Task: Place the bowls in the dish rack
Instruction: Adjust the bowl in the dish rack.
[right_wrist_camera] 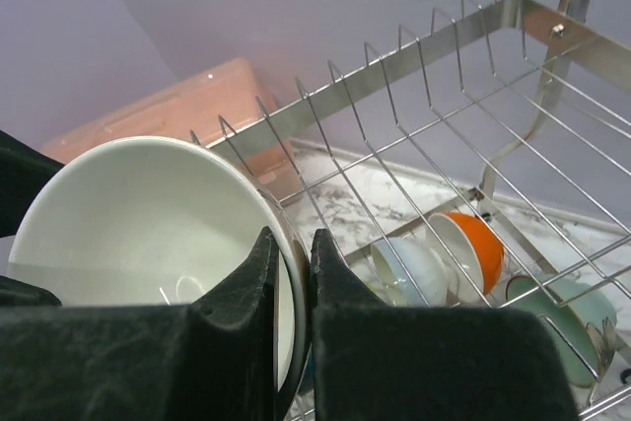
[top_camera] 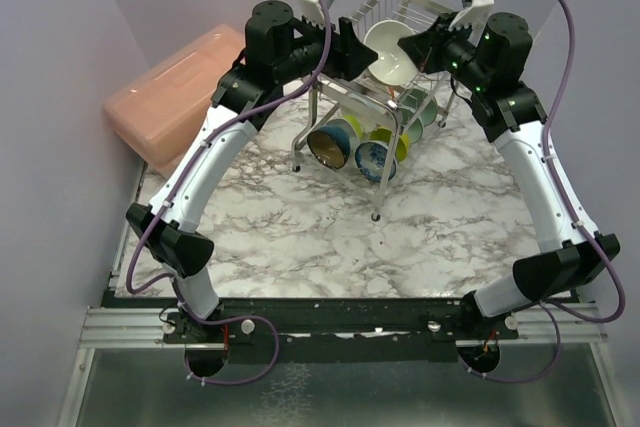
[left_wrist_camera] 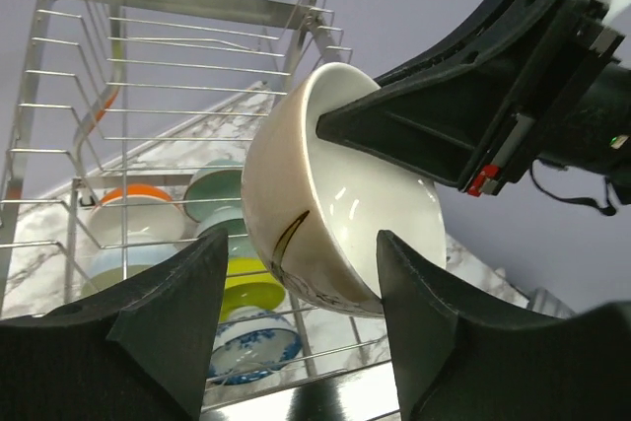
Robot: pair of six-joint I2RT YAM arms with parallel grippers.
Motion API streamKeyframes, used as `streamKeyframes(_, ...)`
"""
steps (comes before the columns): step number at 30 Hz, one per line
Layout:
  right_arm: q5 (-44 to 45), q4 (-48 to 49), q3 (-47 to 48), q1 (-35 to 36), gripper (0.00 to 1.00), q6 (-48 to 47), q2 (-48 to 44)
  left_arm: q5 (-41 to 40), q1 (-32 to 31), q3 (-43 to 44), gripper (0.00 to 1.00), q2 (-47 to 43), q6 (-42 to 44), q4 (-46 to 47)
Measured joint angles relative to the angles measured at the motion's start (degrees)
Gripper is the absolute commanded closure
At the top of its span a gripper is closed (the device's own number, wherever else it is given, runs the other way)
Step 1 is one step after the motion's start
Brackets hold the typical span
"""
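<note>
A cream bowl [top_camera: 390, 52] with a dark line pattern hangs tilted over the top tier of the steel wire dish rack [top_camera: 385, 2]. My right gripper [right_wrist_camera: 293, 234] is shut on its rim [right_wrist_camera: 296, 273], one finger inside and one outside. My left gripper [left_wrist_camera: 304, 239] is open, and the cream bowl's [left_wrist_camera: 325, 194] lower side sits between its wide-set fingers [left_wrist_camera: 173, 317]. On the lower tier stand other bowls on edge: a blue-and-white one [left_wrist_camera: 251, 342], a lime one [left_wrist_camera: 246, 278], a mint one [left_wrist_camera: 222, 189] and an orange one [right_wrist_camera: 473, 248].
A pink plastic lidded box [top_camera: 175, 92] lies at the back left, beside the left arm. The rack stands on a marble-patterned tabletop [top_camera: 330, 237]. Purple walls close in the left, back and right sides.
</note>
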Motion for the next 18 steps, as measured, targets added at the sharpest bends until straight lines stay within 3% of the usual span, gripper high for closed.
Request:
streamKeyframes(3, 0.2, 5.9, -3.5, -0.1, 1.00, 0.2, -1.7, 1.9, 0.1, 1.4, 0.29, 0.9, -2.5, 0.3)
streamKeyframes(4, 0.2, 8.0, -4.5, 0.0, 1.00, 0.5, -2.0, 2.5, 0.2, 1.9, 0.21, 1.2, -3.2, 0.5)
streamKeyframes(5, 0.1, 10.2, -5.5, 0.0, 0.99, 0.9, -2.1, 3.1, 0.2, 2.2, 0.06, 1.5, -3.8, 0.6)
streamKeyframes(6, 0.1, 11.6, -6.1, 0.0, 0.99, 1.1, -2.2, 3.9, 0.2, 2.9, 0.02, 2.0, -4.4, 0.6)
streamKeyframes(18, -0.1, 26.3, -10.6, 0.0, 0.99, 3.8, -3.3, 3.5, 0.4, 5.0, 0.01, 5.0, -11.0, 0.8)
